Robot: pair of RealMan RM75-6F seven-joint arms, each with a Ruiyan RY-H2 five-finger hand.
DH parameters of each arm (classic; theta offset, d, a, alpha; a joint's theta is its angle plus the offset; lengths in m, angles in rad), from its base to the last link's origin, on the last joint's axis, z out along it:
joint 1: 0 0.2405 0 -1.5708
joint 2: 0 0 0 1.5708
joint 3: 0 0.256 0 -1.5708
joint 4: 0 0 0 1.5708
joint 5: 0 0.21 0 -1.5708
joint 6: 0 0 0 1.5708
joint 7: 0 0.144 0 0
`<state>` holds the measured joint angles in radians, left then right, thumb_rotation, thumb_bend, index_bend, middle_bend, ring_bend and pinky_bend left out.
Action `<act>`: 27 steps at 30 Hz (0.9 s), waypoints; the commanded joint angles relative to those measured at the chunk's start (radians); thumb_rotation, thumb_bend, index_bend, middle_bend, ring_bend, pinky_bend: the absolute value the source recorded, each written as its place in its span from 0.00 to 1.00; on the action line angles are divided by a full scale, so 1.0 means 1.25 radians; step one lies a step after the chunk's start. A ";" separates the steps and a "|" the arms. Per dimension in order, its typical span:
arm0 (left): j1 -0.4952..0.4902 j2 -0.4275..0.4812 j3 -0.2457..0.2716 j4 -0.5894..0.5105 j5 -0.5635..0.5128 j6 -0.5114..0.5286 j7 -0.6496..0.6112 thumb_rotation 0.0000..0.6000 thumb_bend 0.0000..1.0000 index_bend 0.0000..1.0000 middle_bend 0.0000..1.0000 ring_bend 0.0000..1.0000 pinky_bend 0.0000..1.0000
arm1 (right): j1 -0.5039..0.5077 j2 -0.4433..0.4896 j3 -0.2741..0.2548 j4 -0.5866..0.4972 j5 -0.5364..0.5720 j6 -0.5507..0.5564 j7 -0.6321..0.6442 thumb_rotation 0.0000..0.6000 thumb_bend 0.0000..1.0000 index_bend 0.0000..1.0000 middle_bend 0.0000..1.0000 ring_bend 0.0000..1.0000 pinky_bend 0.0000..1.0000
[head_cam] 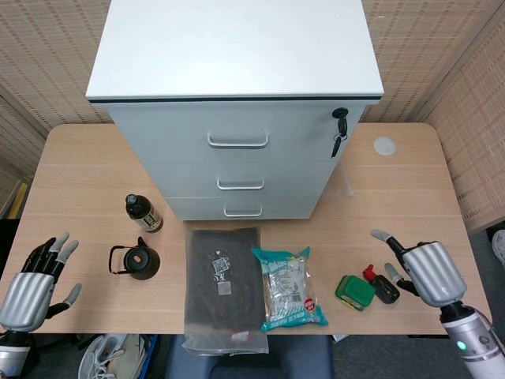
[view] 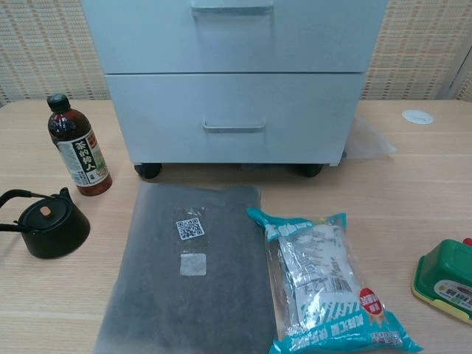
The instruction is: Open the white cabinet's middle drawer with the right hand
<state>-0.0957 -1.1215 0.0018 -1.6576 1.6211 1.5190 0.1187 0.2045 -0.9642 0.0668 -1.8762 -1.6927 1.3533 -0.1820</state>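
White cabinet (head_cam: 237,118) at upper centre of the head view, standing on the table (head_cam: 394,197). Its middle drawer (head_cam: 241,180) is shut, its handle (head_cam: 241,185) untouched. Right hand (head_cam: 426,268) hovers at lower right above small green and black items, fingers spread, holding nothing, well apart from the drawer. Left hand (head_cam: 31,288), lower left, likewise empty and spread. Approach, grasp and pull all remain.

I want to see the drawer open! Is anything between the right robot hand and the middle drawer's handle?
No: the green box and small black item lie beside the right robot hand, off the way to the middle drawer's handle. Above them, nothing visible blocks it.
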 commanded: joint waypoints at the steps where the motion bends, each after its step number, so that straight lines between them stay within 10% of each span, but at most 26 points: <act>1: 0.000 0.001 0.000 -0.001 0.000 0.001 0.001 1.00 0.33 0.09 0.00 0.03 0.11 | 0.086 0.035 0.059 -0.100 0.052 -0.098 -0.079 1.00 0.34 0.18 0.90 0.95 0.85; 16: 0.002 0.004 0.002 0.001 -0.002 0.000 -0.004 1.00 0.32 0.09 0.00 0.03 0.11 | 0.309 0.012 0.194 -0.219 0.338 -0.283 -0.289 1.00 0.35 0.18 0.93 0.97 0.86; 27: -0.001 -0.002 0.003 0.008 -0.002 -0.006 -0.007 1.00 0.32 0.09 0.00 0.03 0.11 | 0.438 -0.038 0.210 -0.225 0.517 -0.295 -0.417 1.00 0.35 0.18 0.93 0.97 0.86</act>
<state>-0.0972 -1.1244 0.0051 -1.6473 1.6185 1.5115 0.1102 0.7342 -0.9975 0.3244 -2.1578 -1.0618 0.9839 -0.6861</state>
